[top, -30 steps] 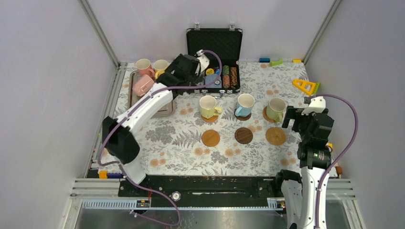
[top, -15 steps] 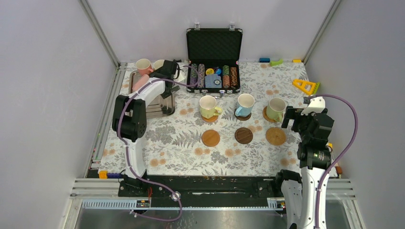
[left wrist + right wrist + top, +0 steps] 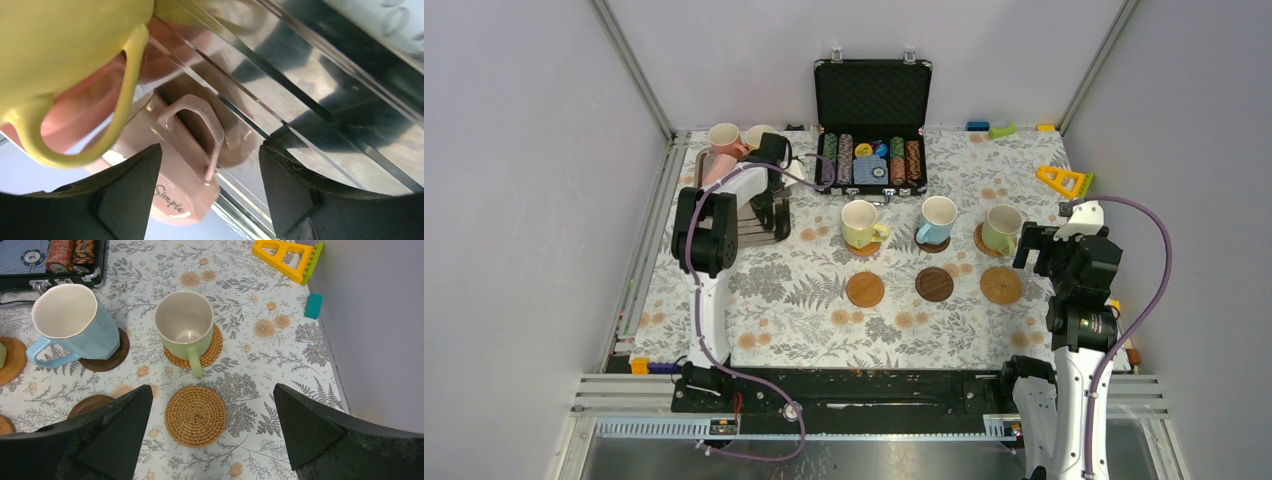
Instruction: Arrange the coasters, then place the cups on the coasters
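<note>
My left gripper reaches over the silver tray at the back left. In the left wrist view its jaws stand apart around a pink cup that lies on its side, handle up; the right finger is clear of the cup. A yellow cup is close above, and another pink cup stands behind. Yellow, blue and green cups sit on coasters. My right gripper hangs open to the right of an empty woven coaster. Tan and dark coasters are also empty.
An open black case of poker chips stands at the back centre. A yellow triangular toy and small blocks lie at the back right. Metal frame posts and grey walls close in both sides.
My left arm has swung left from the chip case to the tray, and its jaws have narrowed around the lying pink cup. The right arm has not moved.
</note>
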Tool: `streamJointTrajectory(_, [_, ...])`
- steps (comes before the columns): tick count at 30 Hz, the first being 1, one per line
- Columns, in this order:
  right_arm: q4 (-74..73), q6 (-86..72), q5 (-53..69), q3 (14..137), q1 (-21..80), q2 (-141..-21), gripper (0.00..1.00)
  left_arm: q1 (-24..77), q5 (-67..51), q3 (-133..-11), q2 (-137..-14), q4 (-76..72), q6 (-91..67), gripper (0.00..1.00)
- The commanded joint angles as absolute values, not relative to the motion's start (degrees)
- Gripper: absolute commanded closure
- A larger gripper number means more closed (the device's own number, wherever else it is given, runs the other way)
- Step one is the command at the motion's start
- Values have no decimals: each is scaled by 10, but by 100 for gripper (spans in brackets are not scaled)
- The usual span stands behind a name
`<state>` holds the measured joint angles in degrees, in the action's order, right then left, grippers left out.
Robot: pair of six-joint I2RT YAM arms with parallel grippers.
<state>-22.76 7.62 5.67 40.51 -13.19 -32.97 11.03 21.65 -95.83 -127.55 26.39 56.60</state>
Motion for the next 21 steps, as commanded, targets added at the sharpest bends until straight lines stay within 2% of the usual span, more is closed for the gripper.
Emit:
streamJointTrajectory(1, [-204,72,64,404,-134,-335,0,87,186,-1007,-1308,278,581,32])
streamJointTrajectory(13, [-204,73,65,405,-134,-343,0,74,163,-1029,-1328,350,607,59])
streamJointTrajectory(21, [-203,71,66,404,-134,-342,0,66,166,-1070,-1356,382,606,62])
